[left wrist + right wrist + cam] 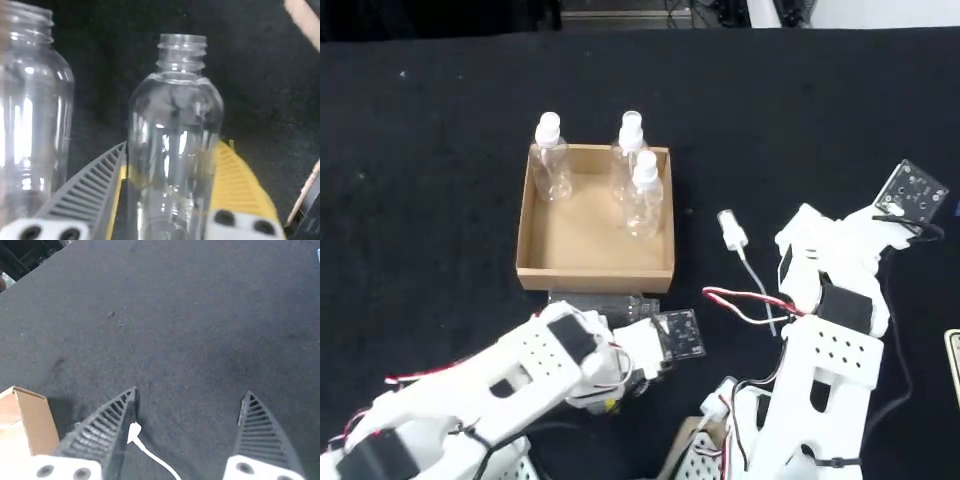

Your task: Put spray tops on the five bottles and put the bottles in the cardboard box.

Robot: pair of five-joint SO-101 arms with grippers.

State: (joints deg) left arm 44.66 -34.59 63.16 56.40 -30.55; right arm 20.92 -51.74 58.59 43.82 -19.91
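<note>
An uncapped bottle is pinched between the left jaws beside a second open bottle, while a loose spray top is seen on the table below the spread right jaws — just beside the cardboard box, where three capped bottles are stood.

The open cardboard box sits on the table. 3 clear bottles with white spray tops stand upright along its far side: left bottle, back bottle, front bottle. A loose top lies right of the box. 2 uncapped bottles lie on their sides: held bottle between the left end effector's fingers, spare bottle beside it.
</note>
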